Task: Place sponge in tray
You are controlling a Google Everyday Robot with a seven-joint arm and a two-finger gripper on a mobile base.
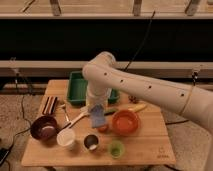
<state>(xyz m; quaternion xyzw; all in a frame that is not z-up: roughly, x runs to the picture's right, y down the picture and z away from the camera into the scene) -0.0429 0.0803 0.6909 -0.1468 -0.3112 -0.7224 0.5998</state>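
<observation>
Camera view, from the left: what lies around the gripper (95, 108)?
— A dark bowl (44, 127) and a white cup (66, 137) sit to its left and nearer the camera. The tray (77, 90) is just behind it.
— And the gripper itself?
— It is shut, with no sponge in it. An orange bowl (125, 122) sits to its right.

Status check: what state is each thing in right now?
gripper: in front of the tray, shut, with no sponge in it.
sponge: not held by the gripper.
tray: upright, partly hidden by the arm.
orange bowl: upright on the table.
green cup: upright.
</observation>
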